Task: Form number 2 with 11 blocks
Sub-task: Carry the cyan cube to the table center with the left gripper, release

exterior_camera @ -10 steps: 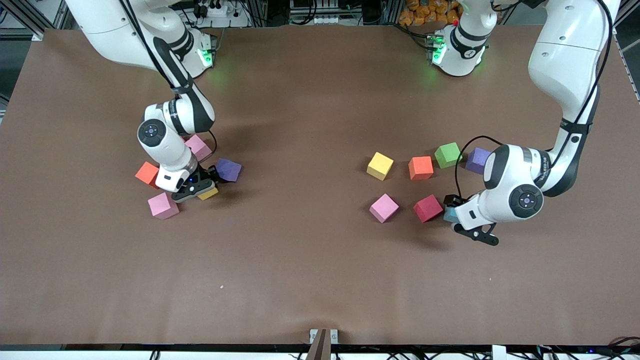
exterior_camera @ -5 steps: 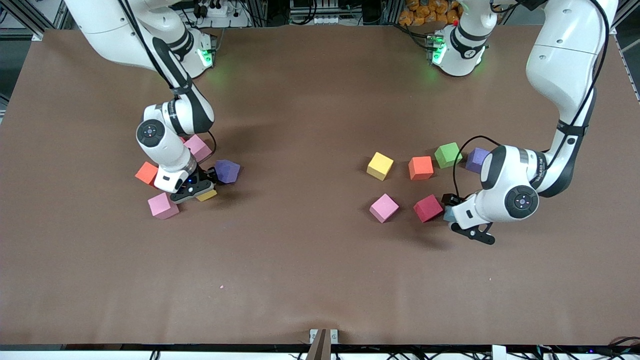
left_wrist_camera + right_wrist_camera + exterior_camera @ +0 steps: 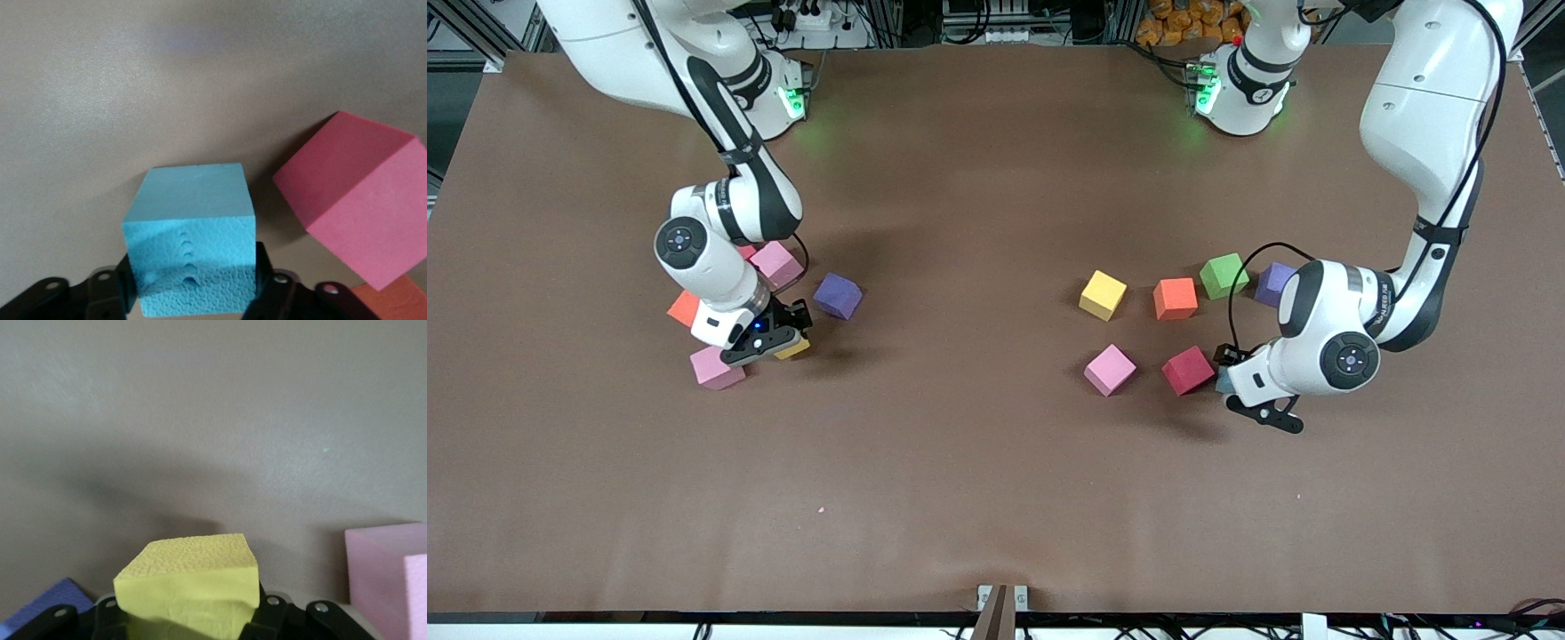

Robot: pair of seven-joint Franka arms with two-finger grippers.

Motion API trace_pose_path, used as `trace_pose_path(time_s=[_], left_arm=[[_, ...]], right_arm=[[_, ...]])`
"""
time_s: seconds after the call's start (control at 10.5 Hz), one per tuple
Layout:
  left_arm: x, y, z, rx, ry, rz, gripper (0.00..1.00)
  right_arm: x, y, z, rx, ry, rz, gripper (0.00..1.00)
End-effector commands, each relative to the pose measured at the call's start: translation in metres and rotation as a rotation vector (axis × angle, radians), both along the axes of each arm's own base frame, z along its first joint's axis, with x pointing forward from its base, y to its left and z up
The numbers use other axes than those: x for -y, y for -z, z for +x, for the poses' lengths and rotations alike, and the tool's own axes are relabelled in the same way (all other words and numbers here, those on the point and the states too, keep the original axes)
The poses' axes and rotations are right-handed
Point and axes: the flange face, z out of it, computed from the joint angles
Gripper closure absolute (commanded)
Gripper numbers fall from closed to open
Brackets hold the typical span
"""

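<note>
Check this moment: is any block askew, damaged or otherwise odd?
Nothing is spilled. The blue block held by the left gripper shows small dents down the face toward the wrist camera. The right gripper holds a yellow block. The loose blocks lie turned at differing angles in two clusters, and no digit is formed yet.

A matt, pebbly-textured light blue foam cube [image 3: 192, 240], dented between the left gripper's [image 3: 193, 293] black plastic fingers [image 3: 267, 293]. Beside it, a smooth matt red foam cube [image 3: 353, 207]. The right gripper [image 3: 190, 613] clamps a grainy matt yellow foam cube [image 3: 190, 583] above the matt brown table covering [image 3: 960, 444].
</note>
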Motion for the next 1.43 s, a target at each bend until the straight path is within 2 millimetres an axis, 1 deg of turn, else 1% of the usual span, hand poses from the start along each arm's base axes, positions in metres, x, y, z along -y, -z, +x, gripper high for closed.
trace_pose_path(time_s=[0.0, 0.1, 0.19, 0.29, 0.38, 0.48, 0.86, 1.05, 1.14, 1.33], left_arm=[[0.006, -0.029, 0.008, 0.043, -0.071, 0.003, 0.62], [0.012, -0.046, 0.009, 0.065, -0.092, 0.002, 0.62], [0.022, -0.063, 0.008, 0.071, -0.123, 0.001, 0.62], [0.037, -0.079, 0.004, 0.074, -0.142, -0.002, 0.62], [0.058, -0.091, -0.001, 0.075, -0.188, -0.011, 0.62], [0.085, -0.097, -0.01, 0.069, -0.223, -0.02, 0.62], [0.202, -0.115, -0.06, 0.034, -0.293, -0.039, 0.62], [0.259, -0.114, -0.093, 0.026, -0.295, -0.022, 0.62], [0.283, -0.112, -0.109, 0.023, -0.298, -0.016, 0.62], [0.337, -0.101, -0.14, 0.007, -0.308, -0.006, 0.62]], right_arm=[[0.005, -0.026, 0.013, -0.007, 0.028, 0.02, 0.5], [0.01, -0.037, 0.022, -0.024, 0.036, 0.02, 0.5], [0.013, -0.052, 0.03, -0.04, 0.039, 0.022, 0.5], [0.021, -0.064, 0.039, -0.046, 0.046, 0.025, 0.5], [0.023, -0.069, 0.044, -0.057, 0.026, 0.022, 0.5], [0.029, -0.069, 0.046, -0.059, 0.019, 0.023, 0.5], [0.032, -0.072, 0.05, -0.051, 0.018, 0.024, 0.5], [0.033, -0.073, 0.05, -0.049, 0.02, 0.024, 0.49], [0.032, -0.075, 0.051, -0.046, 0.02, 0.025, 0.5], [0.032, -0.076, 0.052, -0.042, 0.02, 0.026, 0.5]])
